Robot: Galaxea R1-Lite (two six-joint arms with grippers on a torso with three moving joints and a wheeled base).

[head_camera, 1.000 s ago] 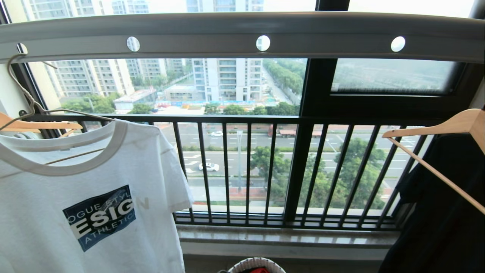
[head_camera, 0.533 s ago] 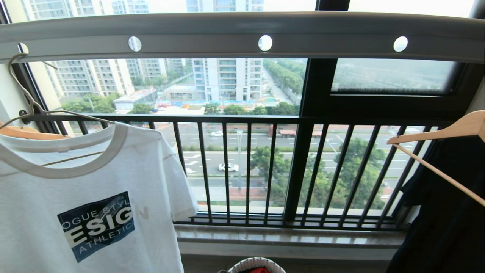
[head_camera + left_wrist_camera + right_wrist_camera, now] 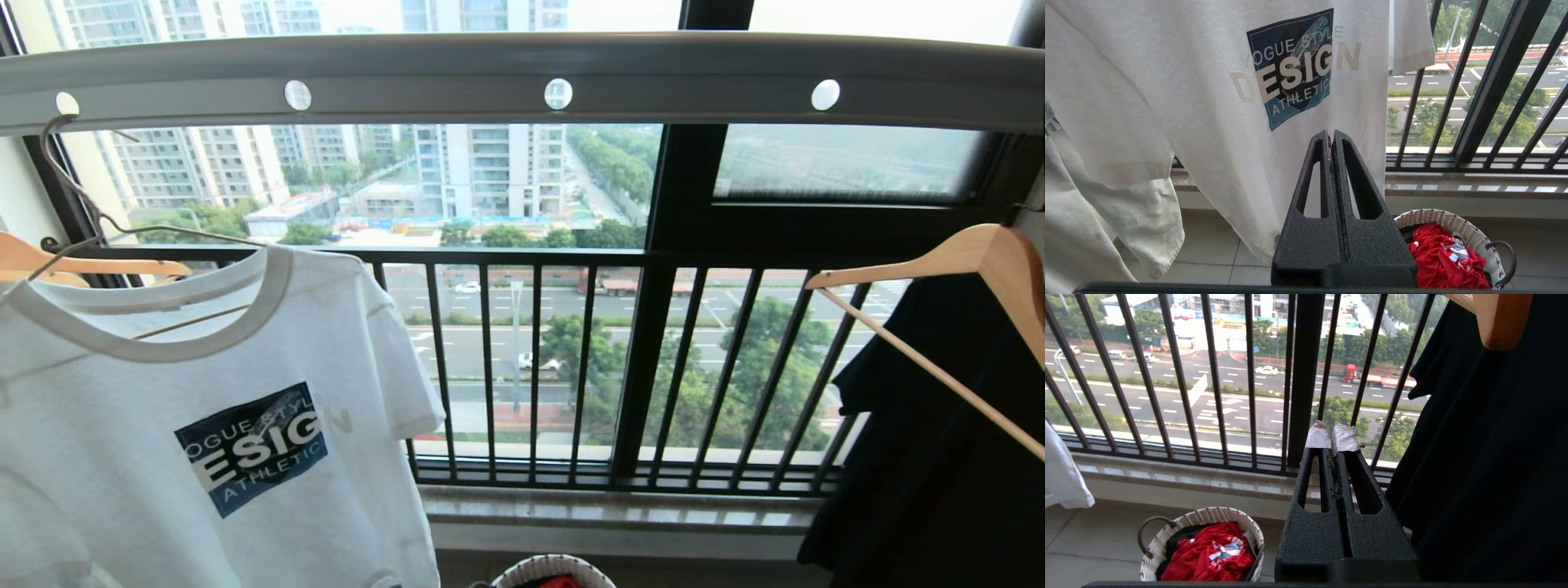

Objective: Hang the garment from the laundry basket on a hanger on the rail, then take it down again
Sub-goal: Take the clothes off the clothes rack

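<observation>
since the earlier frame the rail and the hanging clothes shift, camera still. we see the garment [image 3: 204, 425] hanging on the hanger [image 3: 90, 220], hooked in the rail [image 3: 522, 77]. our left gripper [image 3: 1331, 136] and right gripper [image 3: 1333, 437] both sit closed and empty. the laundry basket [image 3: 1167, 531] holds red cloth [image 3: 1208, 551].

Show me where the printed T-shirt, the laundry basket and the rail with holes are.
T-shirt [image 3: 163, 490], head view, chest fabric beside the print.
Laundry basket [image 3: 1208, 516], right wrist view, woven rim.
Rail [image 3: 424, 90], head view, bar between two holes.
</observation>
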